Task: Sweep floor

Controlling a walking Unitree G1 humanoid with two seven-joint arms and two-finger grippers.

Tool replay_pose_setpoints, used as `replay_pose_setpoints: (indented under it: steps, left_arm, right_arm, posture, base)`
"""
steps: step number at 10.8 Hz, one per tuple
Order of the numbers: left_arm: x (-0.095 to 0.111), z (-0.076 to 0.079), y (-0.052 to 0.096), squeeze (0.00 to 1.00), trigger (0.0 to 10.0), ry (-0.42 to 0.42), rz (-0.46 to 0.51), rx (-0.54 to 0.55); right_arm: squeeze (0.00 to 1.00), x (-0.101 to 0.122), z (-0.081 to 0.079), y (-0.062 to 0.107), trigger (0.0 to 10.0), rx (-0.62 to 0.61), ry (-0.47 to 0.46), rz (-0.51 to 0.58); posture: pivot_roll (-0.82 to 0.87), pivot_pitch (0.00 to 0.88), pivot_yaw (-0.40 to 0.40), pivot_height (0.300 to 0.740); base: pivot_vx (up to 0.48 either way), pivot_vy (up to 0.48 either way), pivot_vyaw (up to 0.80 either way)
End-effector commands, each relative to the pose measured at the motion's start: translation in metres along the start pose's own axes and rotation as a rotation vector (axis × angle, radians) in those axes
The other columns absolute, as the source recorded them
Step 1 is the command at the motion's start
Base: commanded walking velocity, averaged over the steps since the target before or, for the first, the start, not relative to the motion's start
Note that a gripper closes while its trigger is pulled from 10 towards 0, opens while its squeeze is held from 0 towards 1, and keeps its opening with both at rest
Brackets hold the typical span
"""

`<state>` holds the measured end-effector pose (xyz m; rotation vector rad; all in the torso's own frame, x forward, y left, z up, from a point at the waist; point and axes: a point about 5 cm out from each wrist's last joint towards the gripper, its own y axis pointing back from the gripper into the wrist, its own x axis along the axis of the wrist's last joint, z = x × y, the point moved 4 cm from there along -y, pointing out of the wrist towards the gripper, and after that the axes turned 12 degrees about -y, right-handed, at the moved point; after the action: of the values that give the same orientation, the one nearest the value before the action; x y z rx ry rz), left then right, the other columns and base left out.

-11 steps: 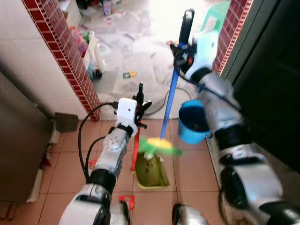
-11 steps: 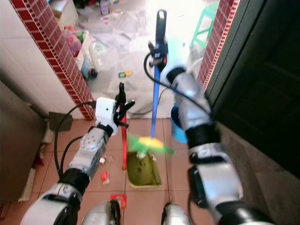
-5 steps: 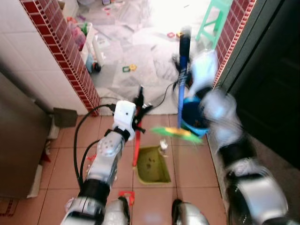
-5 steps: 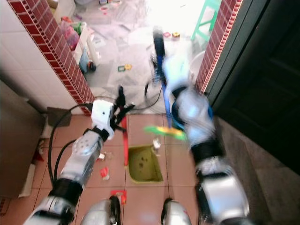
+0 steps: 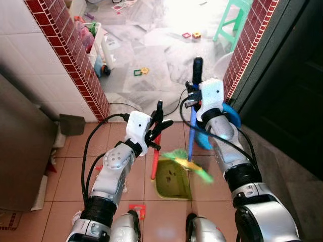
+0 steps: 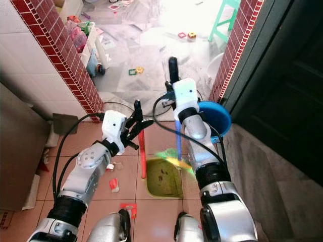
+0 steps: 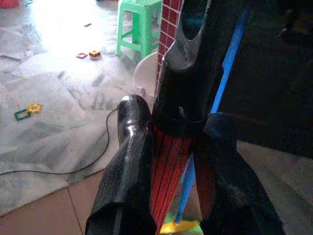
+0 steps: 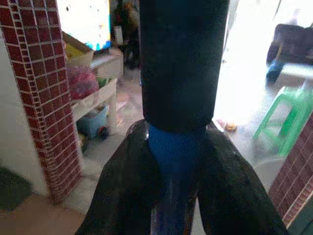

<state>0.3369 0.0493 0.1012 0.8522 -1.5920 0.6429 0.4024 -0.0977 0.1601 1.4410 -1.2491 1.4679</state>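
Since a second ago, broom (image 5: 191, 135) swung down: green bristles (image 5: 190, 164) now at the dustpan (image 5: 173, 178) edge. Right gripper (image 8: 177, 161) clamped on the blue handle below its black grip. Left gripper (image 7: 172, 161) closed around the red ribbed dustpan handle (image 5: 156, 157). Blue bucket (image 6: 215, 117) beside right arm, brick pillar (image 5: 70, 60) left, toys scattered on marble beyond.

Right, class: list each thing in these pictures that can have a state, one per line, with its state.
Left claw: shut on the dustpan's red handle.
Right claw: shut on the broom's blue handle.
Broom: upright, green bristles at the dustpan.
Dustpan: on the tiled floor, handle raised.
Blue bucket: upright beside the right arm.
Green stool: standing upright.
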Motion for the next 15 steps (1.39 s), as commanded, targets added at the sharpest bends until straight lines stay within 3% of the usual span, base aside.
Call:
replay_pose_setpoints:
  steps: [1, 2, 3, 5, 7, 8, 9, 10, 12, 13, 15]
  left_arm:
    - [-0.019, 0.020, 0.001, 0.00, 10.0, 0.057, -0.078, -0.093]
    - [-0.019, 0.014, 0.001, 0.00, 10.0, 0.028, -0.080, -0.075]
    - [-0.010, 0.001, -0.002, 0.00, 10.0, 0.030, -0.047, -0.005]
    - [0.004, -0.014, -0.005, 0.00, 10.0, -0.015, -0.017, 0.037]
    - [0.003, -0.021, -0.006, 0.00, 10.0, -0.039, -0.014, 0.067]
    - [0.013, -0.027, -0.007, 0.00, 10.0, -0.046, 0.012, 0.098]
    - [0.026, -0.033, -0.009, 0.00, 10.0, -0.111, 0.033, 0.104]
    - [0.029, -0.034, -0.008, 0.00, 10.0, -0.117, 0.040, 0.101]
    - [0.020, -0.030, -0.004, 0.00, 10.0, -0.103, 0.016, 0.077]
    - [0.015, -0.025, -0.004, 0.00, 10.0, -0.093, 0.011, 0.056]
    - [-0.002, -0.024, 0.003, 0.00, 10.0, -0.100, -0.038, 0.046]
  right_arm:
    - [0.00, -0.003, -0.003, -0.003, 10.0, -0.004, -0.092, -0.027]
    - [0.00, -0.004, -0.001, -0.008, 10.0, -0.034, -0.172, -0.100]
    - [0.00, 0.003, 0.002, -0.011, 10.0, -0.054, -0.192, -0.135]
    - [0.00, 0.019, 0.006, -0.016, 10.0, -0.067, -0.278, -0.155]
    - [0.00, 0.048, -0.015, -0.025, 10.0, 0.059, -0.274, -0.142]
    - [0.00, 0.067, -0.020, -0.027, 10.0, 0.102, -0.231, -0.090]
    - [0.00, 0.083, -0.013, -0.030, 10.0, 0.086, -0.149, -0.023]
    - [0.00, 0.087, -0.008, -0.031, 10.0, 0.073, -0.133, -0.010]
    - [0.00, 0.102, -0.001, -0.033, 10.0, 0.056, -0.060, 0.054]
    - [0.00, 0.110, 0.001, -0.033, 10.0, 0.060, 0.032, 0.100]
    - [0.00, 0.118, 0.013, -0.031, 10.0, 0.035, 0.090, 0.146]
  posture:
    - [-0.04, 0.183, 0.063, 0.740]
    - [-0.05, 0.173, 0.067, 0.740]
    - [-0.06, 0.164, 0.068, 0.740]
    - [-0.05, 0.152, 0.069, 0.740]
    - [-0.06, 0.138, 0.077, 0.740]
    - [-0.06, 0.134, 0.078, 0.740]
    - [-0.06, 0.125, 0.076, 0.740]
    - [-0.06, 0.124, 0.076, 0.740]
    - [-0.06, 0.122, 0.078, 0.740]
    - [-0.05, 0.122, 0.078, 0.740]
    - [-0.06, 0.121, 0.080, 0.740]
  base:
    - [0.000, 0.000, 0.00]
    - [0.000, 0.000, 0.00]
    - [0.000, 0.000, 0.00]
    - [0.000, 0.000, 0.00]
    - [0.000, 0.000, 0.00]
    - [0.000, 0.000, 0.00]
    - [0.000, 0.000, 0.00]
    - [0.000, 0.000, 0.00]
    - [0.000, 0.000, 0.00]
    - [0.000, 0.000, 0.00]
    - [0.000, 0.000, 0.00]
